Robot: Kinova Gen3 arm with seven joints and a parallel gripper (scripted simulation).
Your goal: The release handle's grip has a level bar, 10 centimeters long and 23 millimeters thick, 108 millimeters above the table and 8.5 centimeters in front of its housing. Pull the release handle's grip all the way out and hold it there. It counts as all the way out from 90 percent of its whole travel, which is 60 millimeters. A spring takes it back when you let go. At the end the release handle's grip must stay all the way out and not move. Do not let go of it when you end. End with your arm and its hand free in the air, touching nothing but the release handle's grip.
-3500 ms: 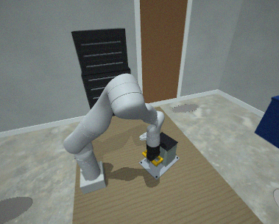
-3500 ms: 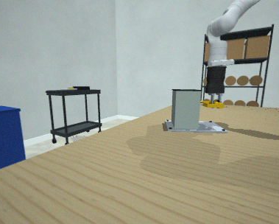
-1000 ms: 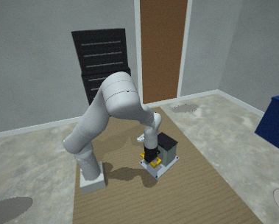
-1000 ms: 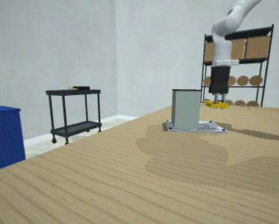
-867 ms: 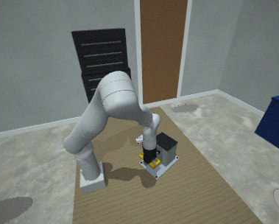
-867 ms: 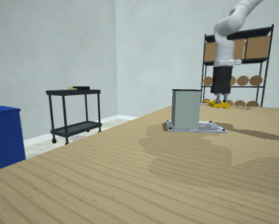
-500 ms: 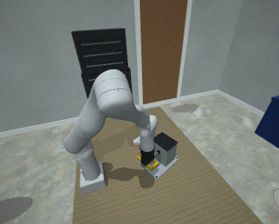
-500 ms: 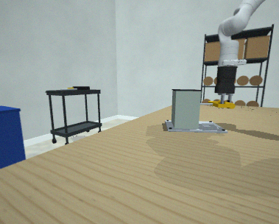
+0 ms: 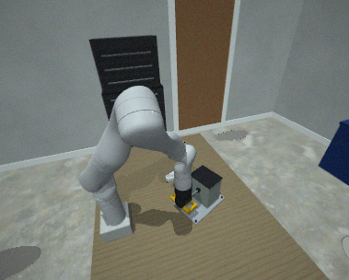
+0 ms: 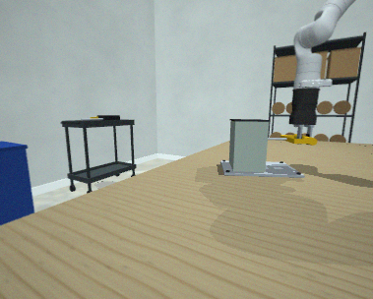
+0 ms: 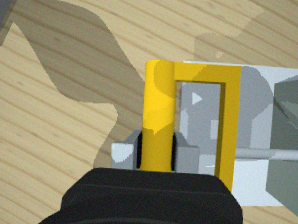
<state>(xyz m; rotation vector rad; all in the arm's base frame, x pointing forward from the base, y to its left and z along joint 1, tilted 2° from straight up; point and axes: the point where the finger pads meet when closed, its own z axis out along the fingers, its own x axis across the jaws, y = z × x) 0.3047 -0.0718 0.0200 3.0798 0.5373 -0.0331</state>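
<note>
The release handle's grip is a yellow frame with a level bar. It stands out in front of its grey housing on a thin rod. My gripper comes down from above and is shut on the grip's bar, one finger on each side. The housing sits on a light baseplate on the wooden table. The arm is otherwise up in the air.
The arm's base stands at the table's left edge. Off the table are a black cart, a blue bin and a shelf rack with boxes.
</note>
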